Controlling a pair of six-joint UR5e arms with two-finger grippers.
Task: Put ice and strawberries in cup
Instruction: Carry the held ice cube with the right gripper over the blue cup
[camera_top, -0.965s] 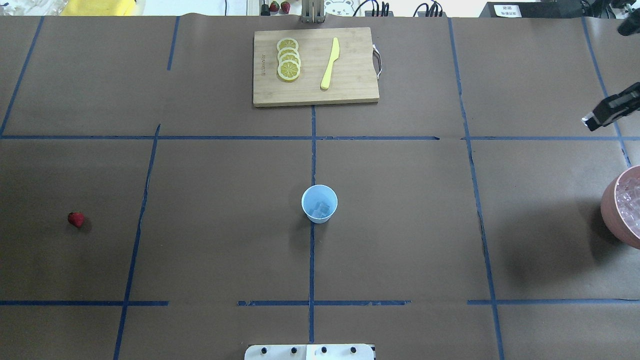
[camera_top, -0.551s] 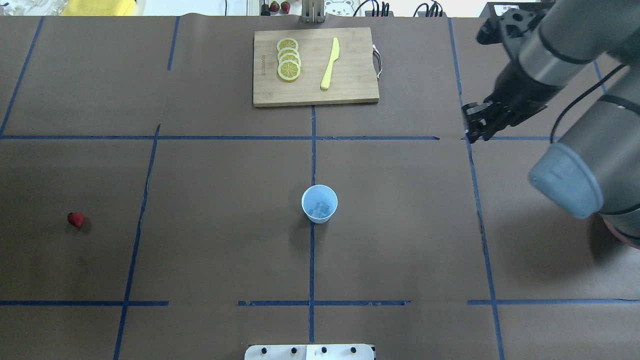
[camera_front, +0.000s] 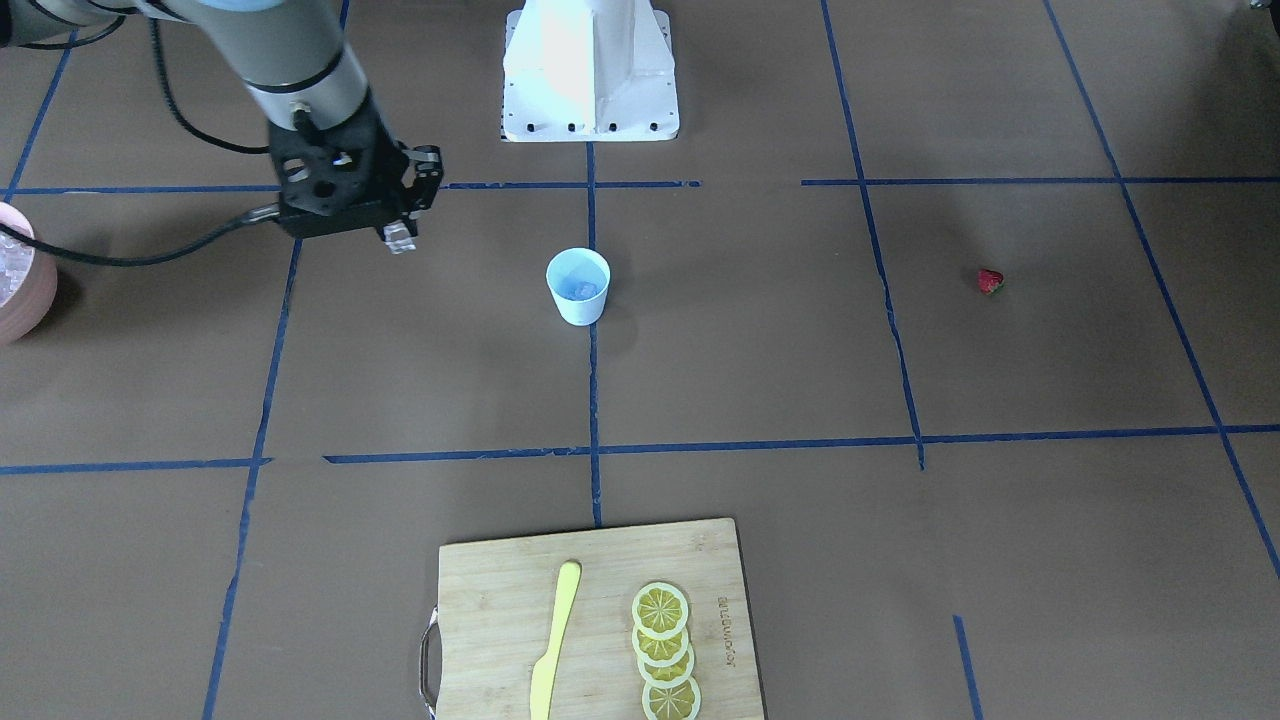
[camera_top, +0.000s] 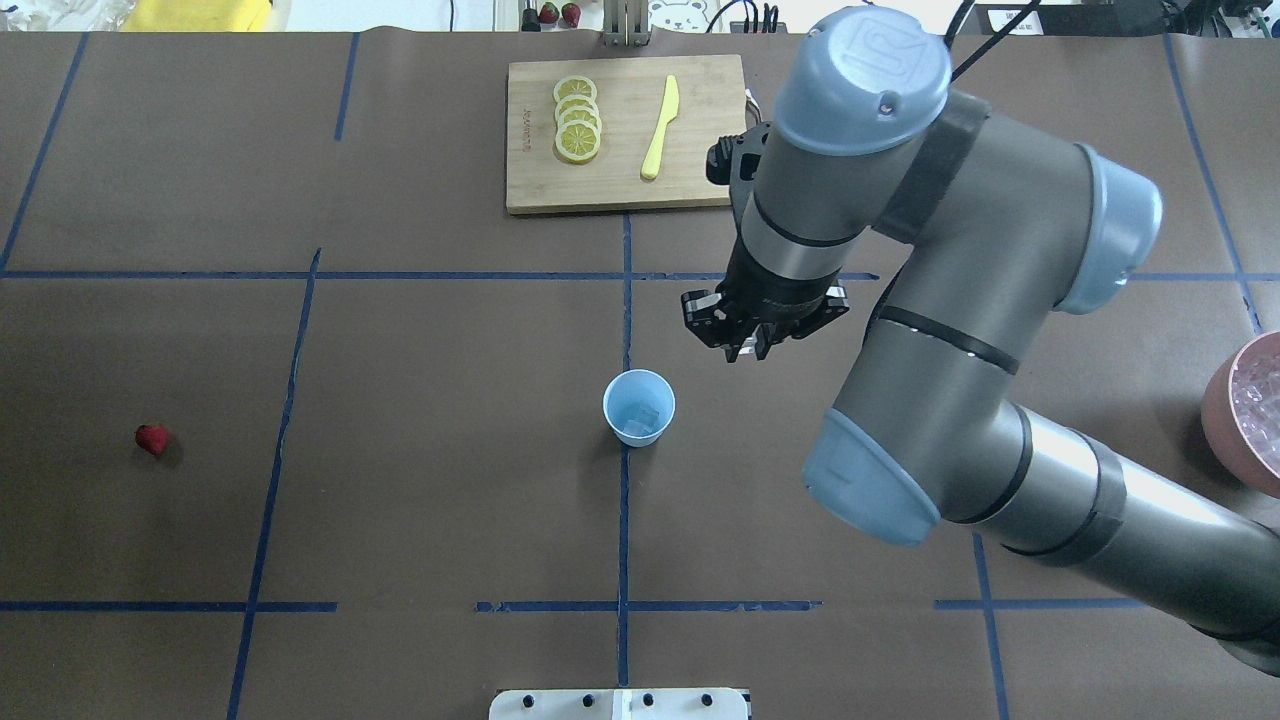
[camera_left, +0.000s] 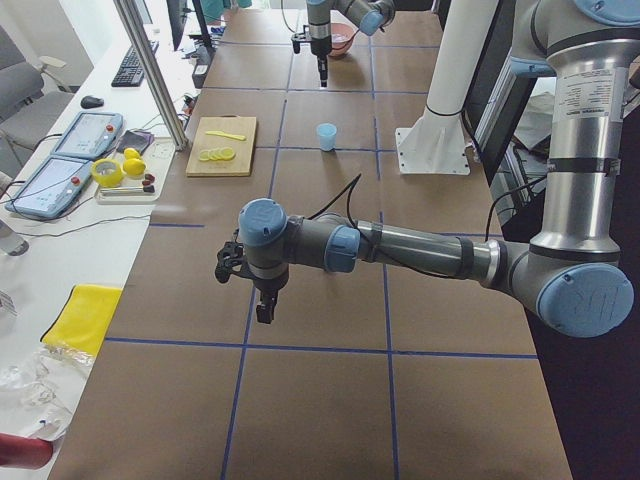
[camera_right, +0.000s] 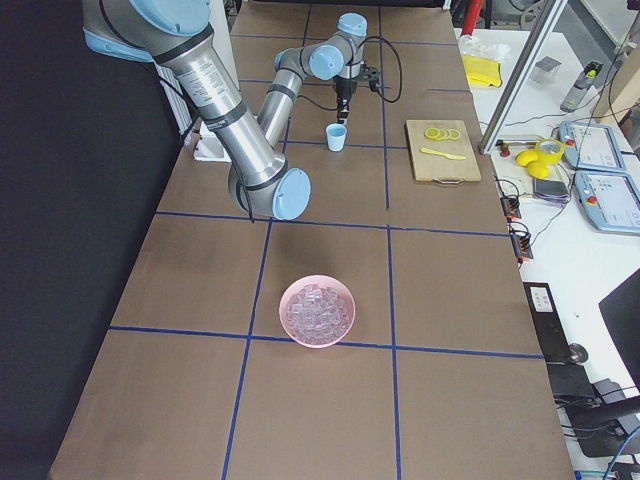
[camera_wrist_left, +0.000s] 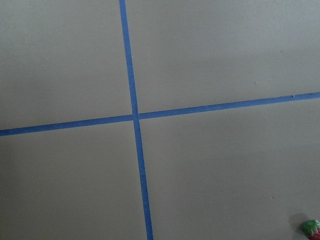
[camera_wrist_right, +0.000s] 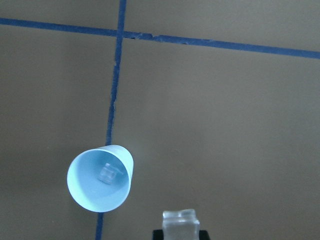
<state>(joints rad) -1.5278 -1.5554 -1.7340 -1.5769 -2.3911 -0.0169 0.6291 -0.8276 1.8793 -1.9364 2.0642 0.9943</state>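
- Since a second ago, when the right fingers (camera_top: 748, 348) were out at the table's edge by the pink bowl (camera_top: 1240, 420), the right arm has swung across. It now hangs them just beyond and to the right of the cup (camera_top: 639, 407), not yet over its mouth.
- Those fingers are closed on one ice cube (camera_wrist_right: 180, 222), clear and glinting between the tips.
- Ice (camera_wrist_right: 106, 172) already lies in the cup's pale-blue bottom, so this looks like a further load. A short move over the mouth and a release would likely add it.
- The strawberry (camera_top: 152, 438) sits on the table (camera_top: 420, 500) far off to the left, well apart from the cup, so that half of the task is not yet begun.
- The left fingers (camera_left: 263, 310) hang above bare table near the strawberry; whether they are open or closed I cannot tell.
- Writing: a "UR" mark shows on the right arm's blue joint cap (camera_top: 862, 48). The cutting board (camera_front: 500, 600) carries a burnt-in brand too small to read.
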